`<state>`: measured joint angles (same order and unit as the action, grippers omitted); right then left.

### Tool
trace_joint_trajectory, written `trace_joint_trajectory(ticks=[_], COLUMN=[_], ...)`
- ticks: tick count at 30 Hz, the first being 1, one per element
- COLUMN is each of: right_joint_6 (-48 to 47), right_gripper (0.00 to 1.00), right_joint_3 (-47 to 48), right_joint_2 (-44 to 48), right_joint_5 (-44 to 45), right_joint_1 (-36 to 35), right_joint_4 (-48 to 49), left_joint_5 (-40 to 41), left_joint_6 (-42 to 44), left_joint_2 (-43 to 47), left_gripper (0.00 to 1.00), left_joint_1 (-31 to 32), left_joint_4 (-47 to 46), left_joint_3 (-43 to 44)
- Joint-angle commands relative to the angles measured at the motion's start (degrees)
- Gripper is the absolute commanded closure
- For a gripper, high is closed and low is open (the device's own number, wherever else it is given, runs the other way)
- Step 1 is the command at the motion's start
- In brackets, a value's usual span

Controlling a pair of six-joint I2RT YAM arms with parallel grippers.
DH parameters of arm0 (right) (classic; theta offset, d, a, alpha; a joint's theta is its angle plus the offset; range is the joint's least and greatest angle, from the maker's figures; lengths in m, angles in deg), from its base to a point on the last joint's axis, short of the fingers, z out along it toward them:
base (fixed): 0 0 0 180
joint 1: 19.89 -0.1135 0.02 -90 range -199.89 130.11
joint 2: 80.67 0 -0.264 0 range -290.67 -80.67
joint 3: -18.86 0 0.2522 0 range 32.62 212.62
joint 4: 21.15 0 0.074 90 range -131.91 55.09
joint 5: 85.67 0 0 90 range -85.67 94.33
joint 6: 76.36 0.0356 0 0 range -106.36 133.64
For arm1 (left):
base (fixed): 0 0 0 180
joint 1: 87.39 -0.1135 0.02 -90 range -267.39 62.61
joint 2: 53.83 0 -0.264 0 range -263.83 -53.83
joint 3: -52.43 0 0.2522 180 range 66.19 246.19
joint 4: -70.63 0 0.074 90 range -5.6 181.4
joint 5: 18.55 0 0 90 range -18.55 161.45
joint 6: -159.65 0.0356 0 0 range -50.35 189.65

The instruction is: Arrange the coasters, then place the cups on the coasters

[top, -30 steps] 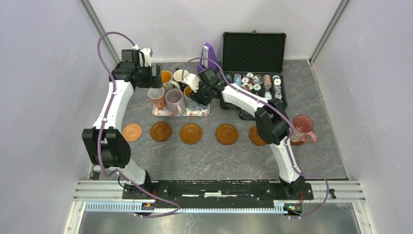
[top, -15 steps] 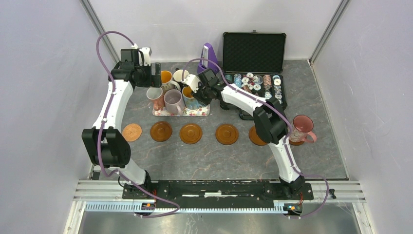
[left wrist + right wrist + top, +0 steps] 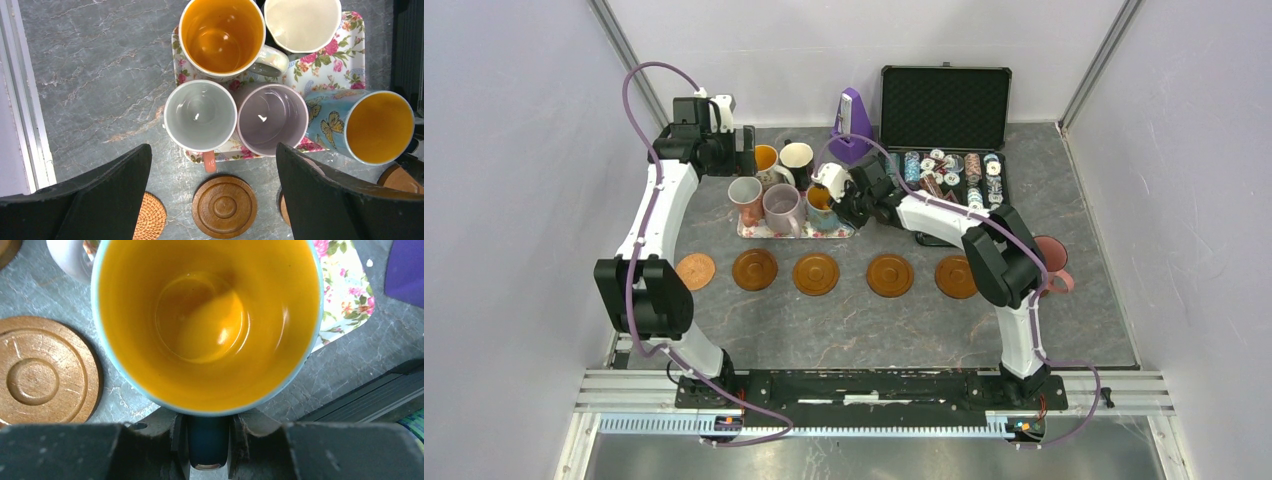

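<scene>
Five cups stand on a floral tray [image 3: 796,231]: an orange-lined one [image 3: 222,35], a cream-lined one [image 3: 302,22], a pink one [image 3: 200,115], a lilac one [image 3: 272,119] and a blue butterfly cup [image 3: 370,125]. The blue cup [image 3: 205,325] leans at the tray's right end, and my right gripper [image 3: 209,440] [image 3: 844,194] is shut on its dark handle. High over the tray's left part, my left gripper [image 3: 212,148] [image 3: 744,152] hangs open. Wooden coasters [image 3: 755,269] [image 3: 816,273] [image 3: 890,274] [image 3: 955,277] lie in a row before the tray. A pink cup [image 3: 1050,262] stands at the far right, and what it rests on is hidden.
A woven wicker coaster [image 3: 695,269] lies at the left end of the row. Behind the tray stands a purple metronome [image 3: 852,112]. Beside it is an open black case [image 3: 944,108] with poker chips [image 3: 949,168] in front. Grey walls enclose the table.
My right gripper has shut on the blue cup's handle and hardly moved sideways. The right arm's elbow swung right, uncovering the fifth coaster. The left arm has barely moved.
</scene>
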<state>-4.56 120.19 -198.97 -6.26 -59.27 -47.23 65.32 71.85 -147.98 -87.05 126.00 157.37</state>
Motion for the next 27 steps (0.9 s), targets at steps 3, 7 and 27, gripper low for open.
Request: trace_joint_trajectory(ticks=[3, 7, 27], right_joint_6=[3.90, 3.74, -0.11], right_gripper=[1.00, 1.00, 1.00], right_joint_3=[-3.01, -6.91, -50.10], right_joint_2=[10.19, 15.23, 62.69], right_joint_5=[-6.38, -8.56, -7.77], right_joint_1=[2.76, 4.79, 23.86], right_joint_4=[18.64, 18.94, 2.35], left_joint_5=[-0.81, -1.40, -5.80], left_joint_6=[-2.73, -2.56, -3.77], left_joint_2=[-0.14, -0.24, -0.52], left_gripper=[0.00, 0.00, 0.00], left_joint_1=[-0.25, -0.25, -0.25], left_joint_4=[-0.64, -1.29, -1.44], left_joint_3=[2.54, 2.56, 2.45])
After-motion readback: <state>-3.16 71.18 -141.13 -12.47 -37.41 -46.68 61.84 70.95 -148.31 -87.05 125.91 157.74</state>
